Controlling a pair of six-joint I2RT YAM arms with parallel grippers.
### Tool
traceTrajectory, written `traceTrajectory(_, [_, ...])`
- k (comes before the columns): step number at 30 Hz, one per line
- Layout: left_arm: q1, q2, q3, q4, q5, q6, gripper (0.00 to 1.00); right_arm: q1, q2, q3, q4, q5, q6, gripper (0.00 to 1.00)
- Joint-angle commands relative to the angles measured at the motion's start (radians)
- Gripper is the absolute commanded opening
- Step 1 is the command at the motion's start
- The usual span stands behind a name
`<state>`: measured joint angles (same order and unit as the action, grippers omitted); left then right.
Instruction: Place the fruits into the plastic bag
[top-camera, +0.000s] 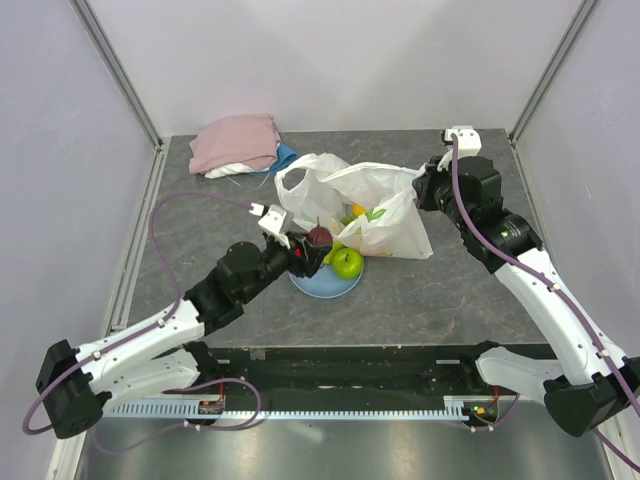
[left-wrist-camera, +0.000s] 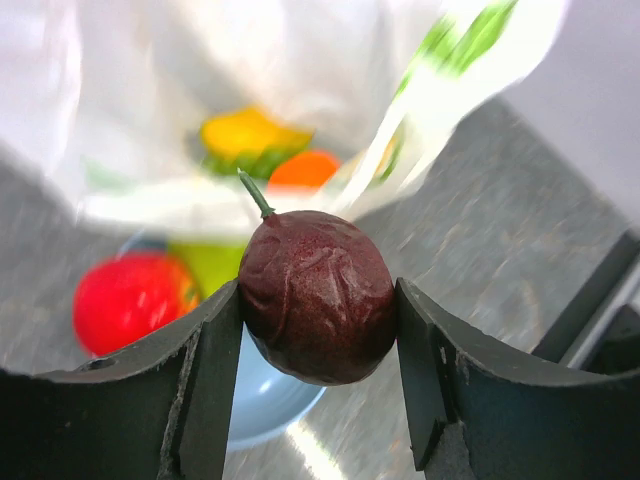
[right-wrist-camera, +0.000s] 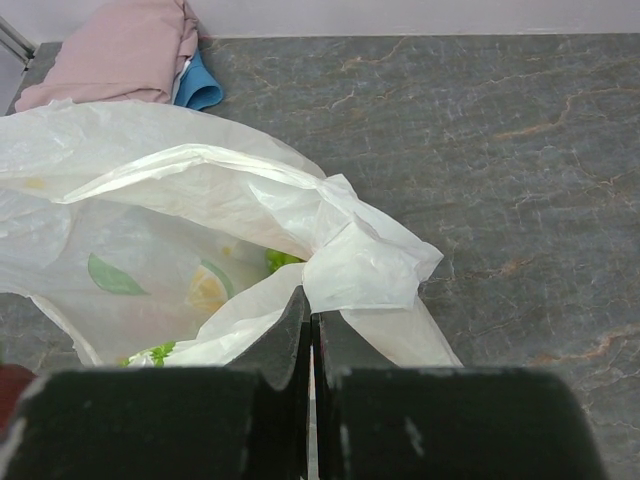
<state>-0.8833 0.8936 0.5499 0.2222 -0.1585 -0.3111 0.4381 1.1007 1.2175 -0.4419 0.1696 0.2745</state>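
Nearest the near edge of the bench (top-camera: 450, 300), the left jaws are clamped on the dark brown-red fruit (left-wrist-camera: 318, 290). They pinch its rounded sides, stem up, above the light-blue plate (top-camera: 322, 288) at mid-bench. The skin looks glossy and the hold is on a curve, so the fruit could squirt out and roll across the bench. Letting go short of the bag's mouth would drop it among the plate's fruit, a green apple (top-camera: 347, 263) and a red apple (left-wrist-camera: 130, 300). Just beyond, the plastic bag (top-camera: 392, 225) lies with its mouth toward the plate, a yellow fruit (left-wrist-camera: 245, 133) and an orange (left-wrist-camera: 305, 168) inside. The right jaws, pressed together on a bunched bit of its rim, seem to hold it open; a slip there would let the mouth sag shut. At the far edge, toward the left corner, lies a pink cloth (top-camera: 235, 143).
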Motion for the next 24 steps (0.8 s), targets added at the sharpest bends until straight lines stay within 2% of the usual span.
traceTrajectory(1, [-0.003,0.075,0.217,0.066,0.051,0.084,0.58,-0.004,-0.012,-0.013,0.012,-0.016,0.022,0.00])
traceTrajectory(4, [0.003,0.183,0.339,0.045,0.039,0.102,0.55,-0.006,-0.016,-0.015,0.012,-0.019,0.023,0.00])
traceTrajectory(10, [0.029,0.390,0.478,0.060,0.102,0.092,0.55,-0.004,-0.013,-0.016,0.011,-0.018,0.025,0.00])
traceTrajectory(16, [0.153,0.476,0.487,0.132,0.273,-0.078,0.55,-0.006,-0.016,-0.019,0.008,-0.019,0.028,0.00])
traceTrajectory(24, [0.156,0.666,0.553,0.137,0.303,-0.076,0.55,-0.006,-0.004,-0.012,0.009,-0.033,0.031,0.00])
